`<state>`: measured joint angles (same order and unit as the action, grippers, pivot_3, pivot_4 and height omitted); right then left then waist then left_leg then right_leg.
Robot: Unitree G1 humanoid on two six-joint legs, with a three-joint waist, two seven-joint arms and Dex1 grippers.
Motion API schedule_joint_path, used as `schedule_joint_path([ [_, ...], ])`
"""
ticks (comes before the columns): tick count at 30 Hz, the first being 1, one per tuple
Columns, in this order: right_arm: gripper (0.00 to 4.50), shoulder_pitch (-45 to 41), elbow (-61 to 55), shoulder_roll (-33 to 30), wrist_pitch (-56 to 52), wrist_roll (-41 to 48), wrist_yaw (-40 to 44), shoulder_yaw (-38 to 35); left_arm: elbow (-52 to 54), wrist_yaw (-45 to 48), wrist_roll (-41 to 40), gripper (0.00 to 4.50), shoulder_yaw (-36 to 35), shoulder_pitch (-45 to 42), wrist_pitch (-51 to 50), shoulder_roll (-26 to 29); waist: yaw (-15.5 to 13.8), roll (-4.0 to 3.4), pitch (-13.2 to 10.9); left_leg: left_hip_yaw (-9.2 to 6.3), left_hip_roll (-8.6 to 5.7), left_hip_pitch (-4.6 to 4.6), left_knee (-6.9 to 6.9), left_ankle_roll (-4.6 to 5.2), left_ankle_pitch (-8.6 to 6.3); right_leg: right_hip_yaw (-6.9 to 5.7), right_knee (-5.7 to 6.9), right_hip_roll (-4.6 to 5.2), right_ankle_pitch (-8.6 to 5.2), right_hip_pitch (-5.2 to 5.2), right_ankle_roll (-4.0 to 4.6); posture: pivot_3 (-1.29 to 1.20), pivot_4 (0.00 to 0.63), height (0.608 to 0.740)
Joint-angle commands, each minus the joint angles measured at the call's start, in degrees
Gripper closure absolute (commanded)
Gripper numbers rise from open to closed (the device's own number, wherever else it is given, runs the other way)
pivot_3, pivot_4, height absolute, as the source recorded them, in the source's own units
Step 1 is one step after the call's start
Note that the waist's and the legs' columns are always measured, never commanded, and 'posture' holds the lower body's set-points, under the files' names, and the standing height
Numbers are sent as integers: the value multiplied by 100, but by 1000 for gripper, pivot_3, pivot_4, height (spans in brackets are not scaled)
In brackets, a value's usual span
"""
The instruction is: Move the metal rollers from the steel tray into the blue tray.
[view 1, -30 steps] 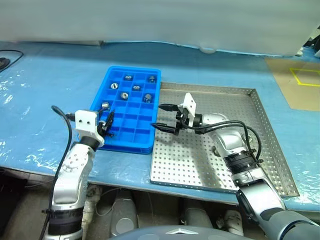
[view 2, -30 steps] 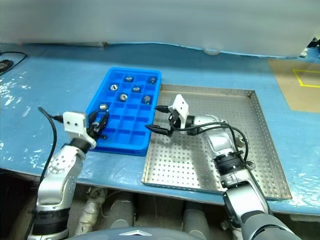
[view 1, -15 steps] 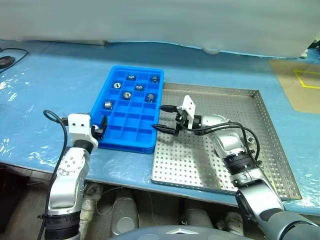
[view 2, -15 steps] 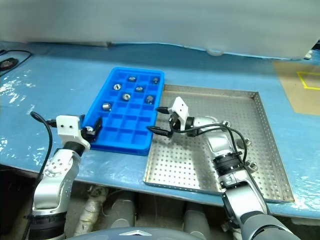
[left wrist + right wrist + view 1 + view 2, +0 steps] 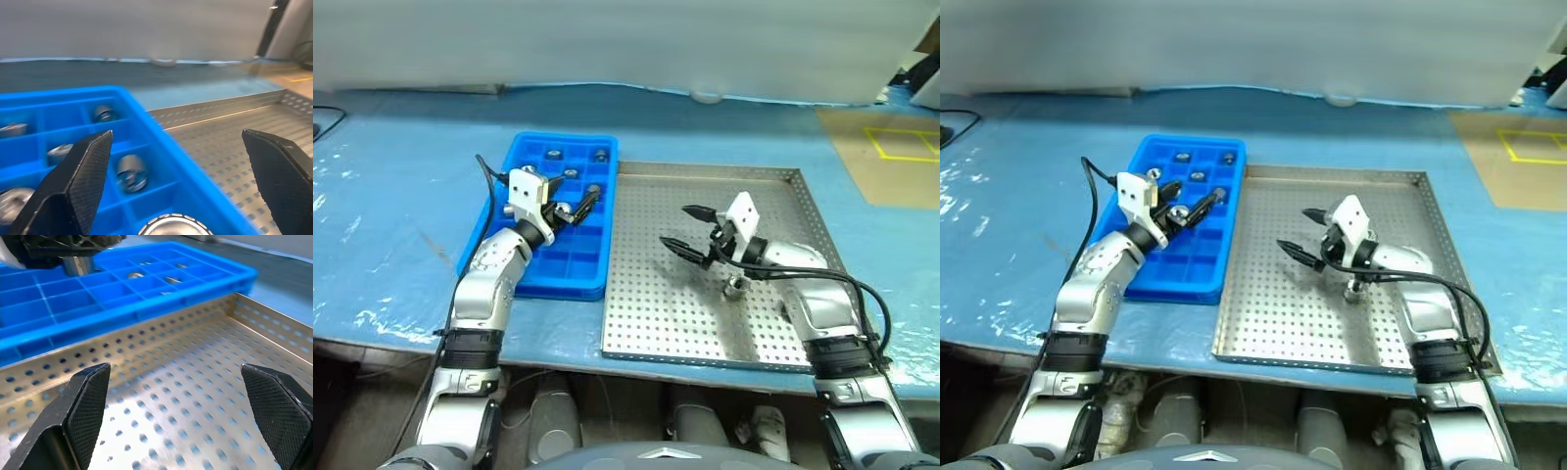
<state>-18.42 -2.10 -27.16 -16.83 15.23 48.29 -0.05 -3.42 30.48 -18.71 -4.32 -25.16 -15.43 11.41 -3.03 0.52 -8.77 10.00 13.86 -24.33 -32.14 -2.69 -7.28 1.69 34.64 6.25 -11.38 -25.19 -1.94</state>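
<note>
The left gripper (image 5: 570, 206) stood wide open above the blue tray (image 5: 506, 257), a metal roller lodged between its fingers. Several metal rollers (image 5: 571, 174) lay in separate compartments toward the tray's far end; the near compartments held none. The right gripper (image 5: 686, 229) was also wide open but empty, hovering over the middle of the steel tray (image 5: 656, 323). One roller (image 5: 736, 286) rested on the perforated floor beside that arm's wrist. The two trays sat side by side on the blue counter (image 5: 401, 186), edges touching.
</note>
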Motion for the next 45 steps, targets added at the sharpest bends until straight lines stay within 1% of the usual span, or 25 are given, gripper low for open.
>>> schedule_joint_path([
  [1, 0, 63, -498, -37, -123, 219, -87, -136, 12, 72, -104, 48, -24, -116, 186, -38, 91, 0, 0, 0, 0, 0, 2, 0, 0, 0, 0, -1, 0, -2, 0, -171, 150, 740],
  [3, 0, 9, -529, -7, -205, 306, -80, -120, 72, 26, -234, 48, -133, -90, 125, -96, 133, 0, 0, 0, 5, 2, 3, -1, 0, 0, 2, -5, 0, -4, 0, -149, 150, 740],
  [5, 0, -197, -490, 162, -399, 549, -6, -53, 207, -110, -695, 48, -415, -59, -190, -252, 136, 1, 0, 0, 4, 2, 3, -1, 1, 0, 2, -4, 0, -4, 0, -108, 150, 740],
  [7, 0, -424, -457, 363, -602, 776, 101, 77, 415, -232, -1557, 48, -774, -49, -793, -474, 146, 1, -1, 0, 3, 1, 0, -1, 0, 0, 3, -3, 0, -4, 1, -90, 150, 740],
  [9, 0, -628, -402, 581, -782, 968, 166, 162, 580, -346, -2256, 48, -993, -49, -1423, -583, 123, 1, -1, 0, 3, 1, 0, -1, 1, 0, 8, -3, 0, -7, 1, -66, 150, 740],
  [11, 0, -860, -362, 885, -1115, 1340, 188, 160, 593, -622, -3215, 48, -1218, -47, -2383, -709, 62, 1, -1, 0, 4, 0, 3, -1, 1, -1, 7, -3, -1, -8, 3, -53, 150, 740],
  [14, 0, -1043, -300, 1163, -1427, 1643, 228, 181, 516, -648, -4138, 48, -1299, -75, -3245, -801, -14, 2, -2, 0, 3, -6, 6, -1, 1, -3, 3, -3, -2, -9, 4, -43, 150, 740],
  [16, 0, -1139, -218, 1374, -1599, 1821, 153, 166, 403, -667, -4837, 48, -1334, -112, -3781, -970, -73, 2, -2, 0, 3, -12, 7, 0, 0, -6, -2, -2, -2, -9, 5, -47, 150, 740],
  [21, 0, -1179, -198, 1538, -1857, 1981, 48, 175, 171, -885, -5756, 48, -1503, -402, -4074, -1312, -118, 5, -4, 0, 2, -10, 8, -2, 1, -7, -1, 0, -2, -8, 4, -75, 150, 740],
  [27, 0, -1016, -360, 1503, -1956, 1912, -33, 360, -29, -862, -5984, 48, -1474, -609, -4157, -1309, -86, 6, -4, 0, 1, 12, 34, -19, 11, -5, -1, -4, -3, -4, 0, -75, 150, 740],
  [30, 634, -945, -471, 1506, -2020, 1954, -63, 402, -54, -794, -5989, 15, -1413, -652, -4198, -1284, -94, 6, -4, 0, 0, 12, 60, -29, 18, -9, -16, -5, -3, -5, -1, -75, 150, 740],
  [32, 1334, -914, -528, 1493, -2077, 1980, -47, 451, -83, -806, -5983, 15, -1409, -678, -4181, -1304, -95, 6, -4, 0, -3, 11, 69, -46, 28, -9, -23, -5, -3, -5, -2, -75, 150, 740],
  [36, 2769, -913, -542, 1464, -2124, 2027, -8, 481, -129, -785, -5893, 15, -1476, -737, -3976, -1344, -91, 6, -4, 0, -4, 13, 77, -47, 30, -11, -29, -5, -3, -3, -1, -104, 150, 740],
  [37, 2897, -944, -514, 1474, -2085, 1992, -20, 492, -100, -787, -5864, 15, -1508, -741, -3876, -1363, -91, 6, -4, 0, -4, 14, 77, -47, 30, -11, -29, -5, -3, -3, -1, -104, 150, 740],
  [39, 2887, -1042, -429, 1521, -1994, 1921, -79, 496, -7, -808, -5824, 15, -1618, -729, -3636, -1388, -88, 7, -5, 0, -4, 19, 77, -47, 30, -11, -29, -5, -3, 1, -1, -104, 150, 740],
  [43, 2887, -1273, -240, 1662, -1848, 1919, -89, 468, 193, -1005, -5237, 15, -1891, -707, -2422, -1519, -87, 10, -7, 0, -4, 26, 79, -46, 30, -11, -24, -5, -3, 2, -1, -6, 150, 740],
  [45, 2887, -1551, 97, 1906, -1675, 1955, -117, 374, 298, -1399, -5253, 15, -2430, -822, -1460, -1672, -88, 14, -9, -2, -2, 29, 85, -44, 30, -13, -23, -5, -3, 3, -1, 49, 150, 740],
])
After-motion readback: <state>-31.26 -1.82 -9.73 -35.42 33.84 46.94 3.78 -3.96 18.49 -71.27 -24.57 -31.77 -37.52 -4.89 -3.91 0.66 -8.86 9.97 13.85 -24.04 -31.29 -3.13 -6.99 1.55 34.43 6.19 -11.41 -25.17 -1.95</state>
